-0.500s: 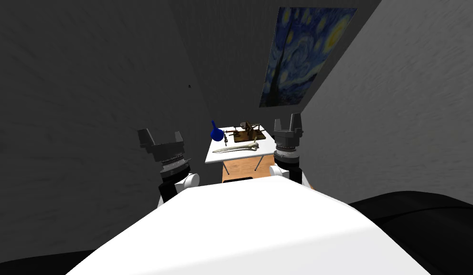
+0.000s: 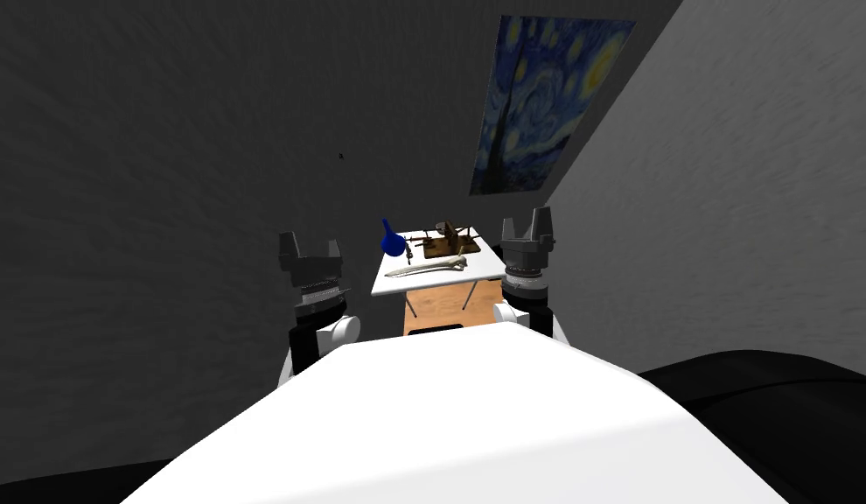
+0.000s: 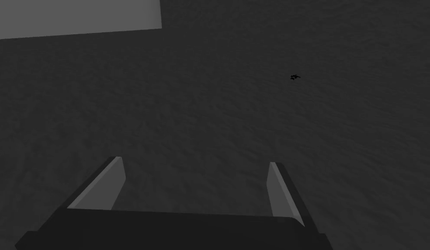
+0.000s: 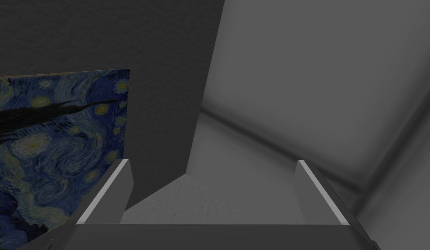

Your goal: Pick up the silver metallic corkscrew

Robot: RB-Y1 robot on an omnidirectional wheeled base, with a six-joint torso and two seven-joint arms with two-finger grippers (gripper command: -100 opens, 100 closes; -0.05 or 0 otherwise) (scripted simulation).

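The room is dim. In the head view the dark wall at 9 o'clock is near black; the pale wall at 3 o'clock catches more light. The white table at 12 o'clock is brightest. Wide-lens distortion splays both walls toward the corners. Soft shadow bands cross the right wrist view.

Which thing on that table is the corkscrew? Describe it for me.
Below the painting stands a white table. The corkscrew lies on its left side: small, slim, dark, between the blue flask and brown frame.
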